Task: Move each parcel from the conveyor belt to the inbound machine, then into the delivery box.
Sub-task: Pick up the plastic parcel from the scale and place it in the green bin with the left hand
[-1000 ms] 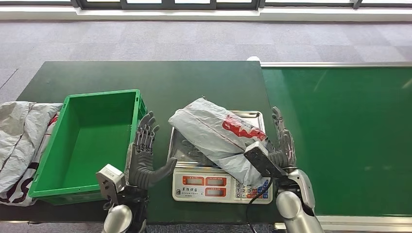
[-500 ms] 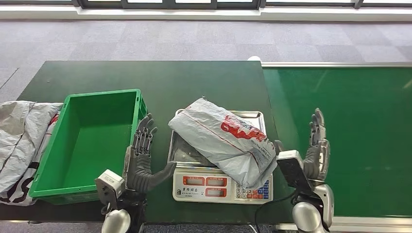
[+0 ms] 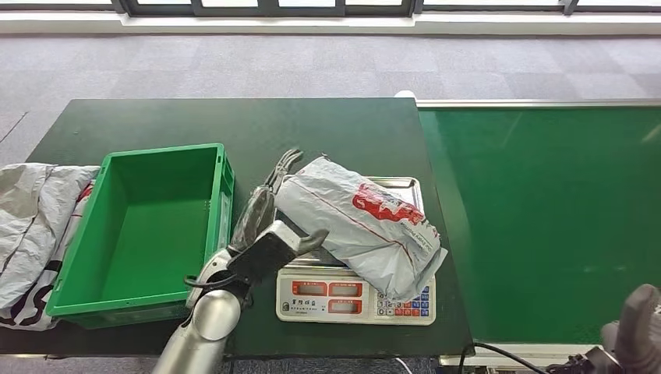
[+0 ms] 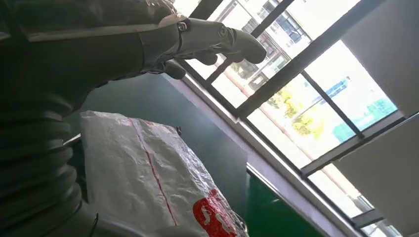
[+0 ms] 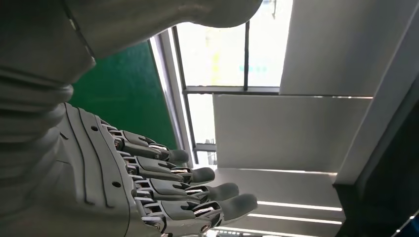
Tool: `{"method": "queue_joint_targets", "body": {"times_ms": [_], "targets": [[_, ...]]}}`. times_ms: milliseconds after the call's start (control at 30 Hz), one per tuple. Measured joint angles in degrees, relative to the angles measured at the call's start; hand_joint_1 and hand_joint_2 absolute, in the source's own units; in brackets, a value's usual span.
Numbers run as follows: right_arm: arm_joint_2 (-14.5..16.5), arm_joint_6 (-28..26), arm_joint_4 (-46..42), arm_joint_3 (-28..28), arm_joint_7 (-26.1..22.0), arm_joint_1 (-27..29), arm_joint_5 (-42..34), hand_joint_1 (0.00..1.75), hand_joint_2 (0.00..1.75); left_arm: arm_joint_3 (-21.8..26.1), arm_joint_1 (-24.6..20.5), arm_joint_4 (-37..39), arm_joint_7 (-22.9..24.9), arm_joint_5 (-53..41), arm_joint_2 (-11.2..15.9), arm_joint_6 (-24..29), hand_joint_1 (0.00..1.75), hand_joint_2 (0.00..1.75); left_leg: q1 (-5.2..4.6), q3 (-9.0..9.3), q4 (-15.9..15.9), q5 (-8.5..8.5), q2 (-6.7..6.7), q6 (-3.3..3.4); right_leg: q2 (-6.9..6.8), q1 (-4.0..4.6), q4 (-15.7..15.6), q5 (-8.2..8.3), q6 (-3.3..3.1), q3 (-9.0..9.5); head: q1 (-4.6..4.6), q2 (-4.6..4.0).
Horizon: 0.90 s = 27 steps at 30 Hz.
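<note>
The grey parcel (image 3: 362,228) lies tilted on the scale (image 3: 356,294), its near right corner overhanging the keypad. The left hand (image 3: 269,218) lies against the parcel's left edge, fingers straight, thumb spread, gripping nothing, seemingly touching. A half-second ago it hovered beside the green crate (image 3: 144,226). The right hand (image 5: 143,182), fingers apart and empty, has risen away near right, baring the green conveyor belt (image 3: 546,218).

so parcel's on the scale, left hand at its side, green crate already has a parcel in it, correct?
Not quite. The head view shows the green crate holds nothing. The rest stands: the parcel lies on the scale, with the left hand at its side.
</note>
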Motion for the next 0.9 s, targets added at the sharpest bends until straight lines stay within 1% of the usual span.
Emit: {"method": "queue_joint_targets", "body": {"times_ms": [67, 233, 300, 400, 500, 633, 767, 900], "targets": [[0.6, 0.9, 0.83, -0.01, 0.0, -1.35, 0.64, 0.0, 1.75, -0.97, -3.2, 3.29, 2.01, -3.06, -0.95, 0.11, 0.0, 1.75, 0.0, 0.0, 0.0, 0.07, 0.0, 0.01, 0.0, 0.0, 0.0, 0.07, 0.0, 0.02, 0.0, 0.0], [1.47, 1.66, 2.37, -0.01, 0.01, -3.23, 1.13, 0.0, 1.75, -2.52, -8.24, 9.77, 4.29, -6.37, -2.31, 0.16, 0.0, 1.75, 0.0, -0.03, 0.02, 0.15, -0.01, 0.01, 0.03, 0.0, 0.01, 0.1, 0.0, -0.03, 0.01, 0.0], [1.81, 2.09, 2.89, -0.01, 0.01, -4.3, 1.51, 0.0, 1.75, -3.51, -11.5, 14.11, 6.3, -9.22, -3.2, -0.22, 0.0, 1.75, 0.0, -0.04, 0.02, 0.15, -0.02, 0.0, 0.02, 0.0, 0.01, 0.1, 0.0, -0.03, 0.01, 0.0], [2.42, 2.36, 3.55, -0.01, 0.08, -5.89, 2.28, 0.0, 1.75, -5.39, -16.76, 22.72, 9.45, -13.58, -5.31, -0.44, 0.0, 1.75, -0.01, -0.04, 0.02, 0.15, -0.01, 0.0, 0.04, -0.01, 0.01, 0.12, 0.01, -0.04, 0.01, 0.0], [2.98, 2.51, 4.0, -0.01, 0.61, -7.07, 3.08, 0.0, 1.75, -9.03, -21.4, 31.17, 13.17, -13.25, -7.14, -0.74, 0.0, 1.75, -0.02, -0.05, 0.03, 0.15, -0.01, 0.0, 0.06, -0.02, 0.01, 0.14, 0.03, -0.04, 0.01, 0.0], [3.61, 2.98, 4.09, -0.09, 1.32, -7.94, 4.02, 0.0, 1.75, -16.23, -25.2, 39.02, 16.77, -8.66, -8.16, -1.89, 0.01, 1.75, -0.02, -0.06, 0.02, 0.15, 0.0, 0.01, 0.06, -0.02, 0.01, 0.14, 0.03, -0.05, 0.01, 0.0], [4.2, 3.42, 4.1, -0.19, 1.97, -8.51, 4.63, 0.0, 1.75, -22.81, -27.35, 44.93, 19.34, -5.41, -8.36, -4.14, 1.75, 1.75, -0.02, -0.07, 0.01, 0.14, 0.01, 0.01, 0.11, 0.0, 0.01, 0.13, 0.02, -0.08, 0.01, 0.0], [4.61, 3.79, 4.47, -0.45, 2.47, -9.28, 5.03, 0.0, 1.75, -27.14, -28.65, 49.3, 19.94, -3.99, -8.36, -5.33, 1.75, 1.75, 0.0, -0.07, -0.01, 0.14, 0.01, 0.0, 0.1, 0.01, 0.02, 0.12, 0.01, -0.06, 0.01, 0.0]]}}
